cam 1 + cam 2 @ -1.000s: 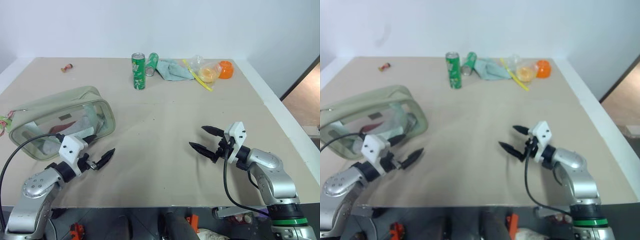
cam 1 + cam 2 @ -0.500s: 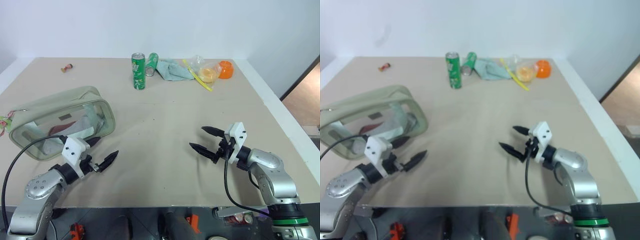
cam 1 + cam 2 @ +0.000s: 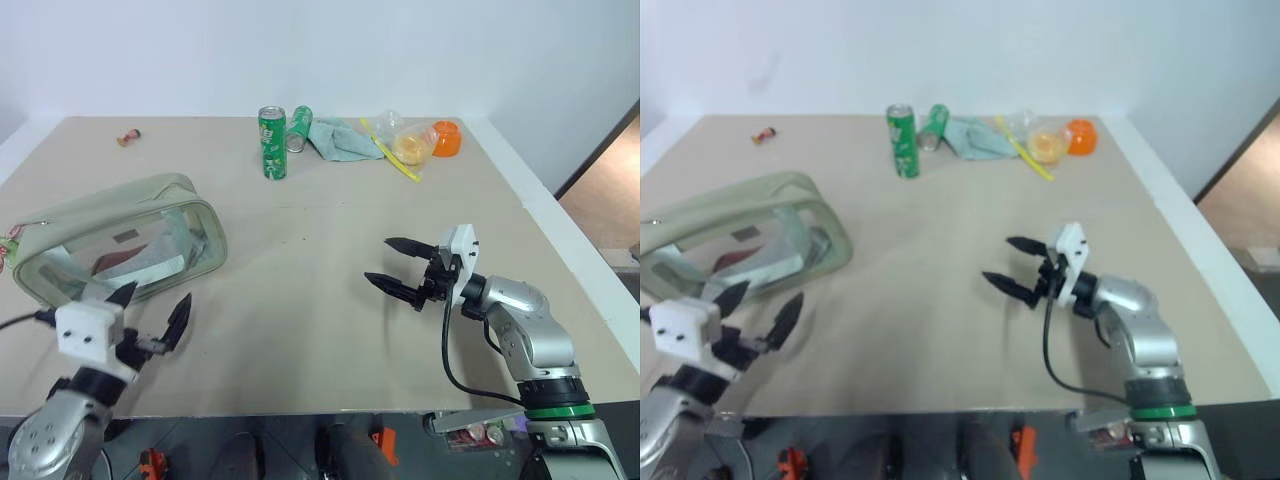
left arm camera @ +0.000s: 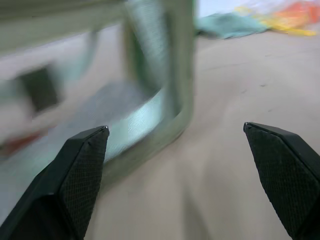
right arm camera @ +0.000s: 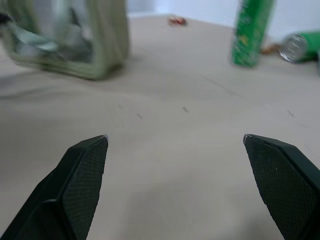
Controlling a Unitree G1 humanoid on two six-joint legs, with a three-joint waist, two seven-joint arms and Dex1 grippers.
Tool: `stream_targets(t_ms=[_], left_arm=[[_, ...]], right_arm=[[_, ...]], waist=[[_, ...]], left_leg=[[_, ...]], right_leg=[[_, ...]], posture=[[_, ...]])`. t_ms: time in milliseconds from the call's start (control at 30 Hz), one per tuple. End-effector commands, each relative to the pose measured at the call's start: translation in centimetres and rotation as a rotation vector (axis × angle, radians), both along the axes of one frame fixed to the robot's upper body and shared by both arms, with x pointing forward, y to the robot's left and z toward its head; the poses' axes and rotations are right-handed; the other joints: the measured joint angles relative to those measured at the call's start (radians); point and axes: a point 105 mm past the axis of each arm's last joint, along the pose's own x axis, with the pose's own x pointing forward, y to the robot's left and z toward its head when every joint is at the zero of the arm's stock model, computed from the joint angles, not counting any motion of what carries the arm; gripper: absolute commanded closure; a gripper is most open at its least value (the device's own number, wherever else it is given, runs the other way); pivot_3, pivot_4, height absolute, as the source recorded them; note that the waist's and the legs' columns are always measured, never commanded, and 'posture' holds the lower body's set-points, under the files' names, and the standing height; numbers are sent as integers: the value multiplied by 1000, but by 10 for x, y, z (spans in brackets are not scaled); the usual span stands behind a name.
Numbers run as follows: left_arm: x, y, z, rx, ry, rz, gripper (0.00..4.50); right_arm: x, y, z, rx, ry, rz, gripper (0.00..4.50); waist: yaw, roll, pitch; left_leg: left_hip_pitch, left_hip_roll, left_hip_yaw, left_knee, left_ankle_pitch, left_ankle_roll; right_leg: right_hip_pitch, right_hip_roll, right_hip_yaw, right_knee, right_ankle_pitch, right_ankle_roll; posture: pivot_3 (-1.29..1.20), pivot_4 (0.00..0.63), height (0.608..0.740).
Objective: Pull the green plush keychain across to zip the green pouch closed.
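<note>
The green pouch (image 3: 120, 232) lies on its side at the left of the table, its clear plastic face turned toward me. The green plush keychain (image 3: 7, 249) peeks out at the pouch's far left end, by the picture's edge. My left gripper (image 3: 155, 300) hovers open just in front of the pouch's near right corner, pointing at it without touching. In the left wrist view the pouch (image 4: 150, 75) looms close between the fingers (image 4: 75, 175). My right gripper (image 3: 378, 261) stands open over bare table right of centre, pointing left toward the pouch (image 5: 75, 40), nothing in it.
At the back stand an upright green can (image 3: 272, 143), a lying can (image 3: 298, 128), a teal cloth (image 3: 345, 140), a yellow bag (image 3: 412, 148) and an orange bowl (image 3: 447, 138). A small red object (image 3: 128, 136) lies back left. The table's right edge (image 3: 560, 240) drops off.
My left gripper has drawn back toward the near table edge and to the left, turning to point at the pouch. The right gripper has shifted slightly left and up. Both stay open.
</note>
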Motion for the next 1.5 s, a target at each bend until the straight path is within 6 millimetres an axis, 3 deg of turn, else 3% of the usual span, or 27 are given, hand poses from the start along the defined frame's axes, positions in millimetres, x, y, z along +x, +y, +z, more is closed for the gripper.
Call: stream_targets(t_ms=[33, 233, 433, 800, 1100, 1133, 1500], left_arm=[[-21, 37, 22, -7, -98, 208, 27], [-33, 75, 14, -30, -72, 306, 27], [-27, 85, 13, -13, -50, 260, 27], [0, 92, 25, 64, -63, 190, 27], [22, 100, 15, 52, -28, 136, 27], [24, 100, 15, 54, -31, 129, 528], [39, 92, 12, 55, -18, 58, 4122]], right_arm=[[4, 15, 16, 9, -54, 103, 0], [-5, 37, 20, -6, -62, 315, 0], [-20, 53, 23, -50, -57, 512, 0], [-12, 49, 23, -64, -87, 432, 0], [-12, 38, 18, -65, -97, 349, 0], [-12, 37, 18, -67, -98, 344, 0], [-12, 28, 18, -82, -97, 298, 0]], waist=[[-1, -1, 1], [12, -1, 1], [11, -2, 1], [12, -2, 0], [13, -2, 0], [13, -2, 0], [14, -3, 0]], left_leg=[[0, 0, 0, 0, 0, 0], [0, 0, -2, 1, 1, 1], [-2, 1, -1, 1, 0, 0], [-2, 1, -1, 1, 0, 0], [-2, 2, -1, 0, 0, 0], [-2, 2, 0, 0, 0, 0], [-2, 2, 0, 0, 0, 0]], right_leg=[[0, 1, 0, 0, 0, 0], [1, 3, -2, 0, -2, -6], [-1, 2, -1, 0, 0, -3], [-1, 2, -1, 0, 0, -3], [-2, 2, -1, 1, 1, -4], [-2, 2, -1, 1, 1, -4], [-2, 2, -1, 1, 1, -5]], posture=[[0, 150, 740], [0, 150, 740], [0, 150, 740], [0, 150, 740], [0, 150, 740], [0, 150, 740], [0, 150, 740]])
